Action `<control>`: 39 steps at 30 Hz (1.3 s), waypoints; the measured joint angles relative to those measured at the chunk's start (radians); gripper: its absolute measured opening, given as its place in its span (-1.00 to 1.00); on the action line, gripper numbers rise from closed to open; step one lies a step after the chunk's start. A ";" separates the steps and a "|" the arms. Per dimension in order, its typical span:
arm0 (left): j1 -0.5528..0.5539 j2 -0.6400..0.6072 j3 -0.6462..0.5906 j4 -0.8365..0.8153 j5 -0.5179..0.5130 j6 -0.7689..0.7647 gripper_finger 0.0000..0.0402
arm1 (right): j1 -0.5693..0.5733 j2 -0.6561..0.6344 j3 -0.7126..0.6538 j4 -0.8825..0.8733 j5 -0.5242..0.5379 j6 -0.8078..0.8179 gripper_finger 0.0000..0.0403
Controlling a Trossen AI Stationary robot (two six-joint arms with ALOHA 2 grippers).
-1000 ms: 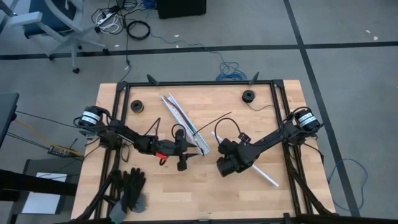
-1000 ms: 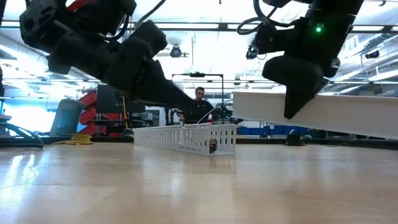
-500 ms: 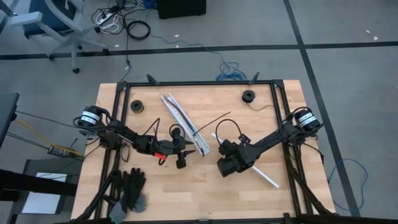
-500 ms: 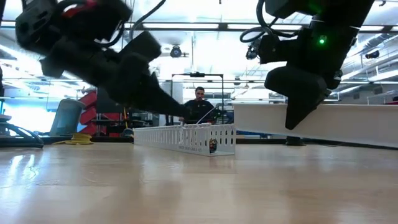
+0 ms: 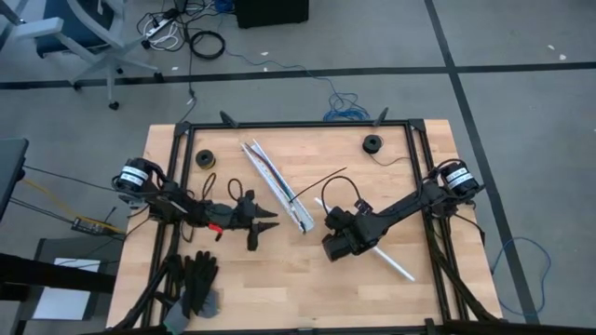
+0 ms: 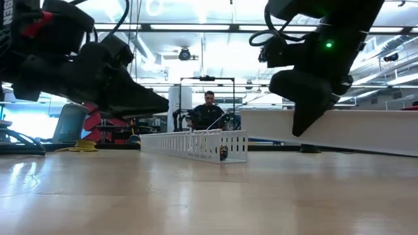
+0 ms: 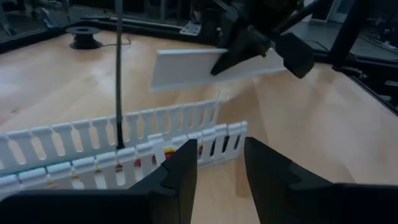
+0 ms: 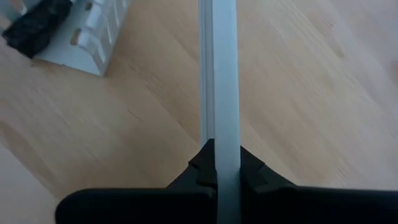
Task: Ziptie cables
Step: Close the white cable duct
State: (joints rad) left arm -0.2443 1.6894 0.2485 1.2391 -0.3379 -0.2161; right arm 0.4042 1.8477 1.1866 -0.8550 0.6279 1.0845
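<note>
Now my left pincer (image 5: 269, 224) has drawn back from the slotted channel (image 5: 279, 187), toward my own side of the bench (image 5: 279, 279); fingers (image 7: 180, 177) parted, holding nothing. Right pincer (image 5: 328, 244) stays clenched on the white cover strip (image 8: 222, 81). Cables (image 7: 158, 151) lie inside the channel, coloured bits showing through the slots. A tie is already round the cables, I judge.

On the wooden table (image 5: 279, 279) we see a white slotted channel (image 5: 279, 186) lying diagonally, with a flat white cover strip (image 5: 396, 263) close to it. Two small dark spools (image 5: 206, 159) (image 5: 372, 143) sit near the far edge. Black gloves (image 5: 197, 279) lie at the near left corner. A person (image 6: 209, 111) sits beyond the table.
</note>
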 joint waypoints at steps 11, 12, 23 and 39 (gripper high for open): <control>0.000 0.000 0.000 -0.039 0.007 -0.003 -0.47 | -0.017 0.000 0.000 0.063 -0.002 -0.054 -0.99; 0.000 0.000 0.000 -0.043 0.007 -0.005 -0.47 | -0.017 0.000 0.000 0.063 -0.002 -0.054 -0.99; 0.000 0.000 0.000 -0.047 0.007 -0.024 -0.47 | -0.017 0.000 0.000 0.070 -0.001 -0.057 -0.99; 0.000 0.001 0.000 -0.057 0.007 -0.033 -0.47 | -0.013 0.000 0.000 0.070 0.017 -0.091 -0.99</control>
State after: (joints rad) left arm -0.2443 1.6905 0.2481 1.1824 -0.3313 -0.2491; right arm 0.3912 1.8477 1.1866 -0.7854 0.6445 0.9931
